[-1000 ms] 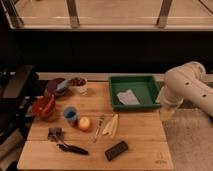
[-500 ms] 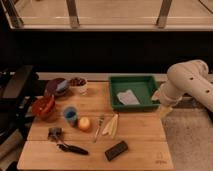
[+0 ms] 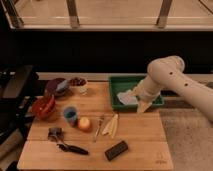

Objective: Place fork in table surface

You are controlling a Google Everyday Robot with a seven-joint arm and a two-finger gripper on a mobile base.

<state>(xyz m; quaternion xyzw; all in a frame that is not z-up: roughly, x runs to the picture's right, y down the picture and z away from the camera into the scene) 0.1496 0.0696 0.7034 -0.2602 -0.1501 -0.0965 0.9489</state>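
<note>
Over the front rim of the green tray hangs the pincer, jaws wide. The fork lies on the counter left of that tray; its corner mark is unreadable.

Behind the table: a dark wall across the full width. Further behind the table, higher up: metal posts with a brightly lit pale surface beyond. Right of the table: speckled grey floor. Left of the table: dark furniture (type unclear).
</note>
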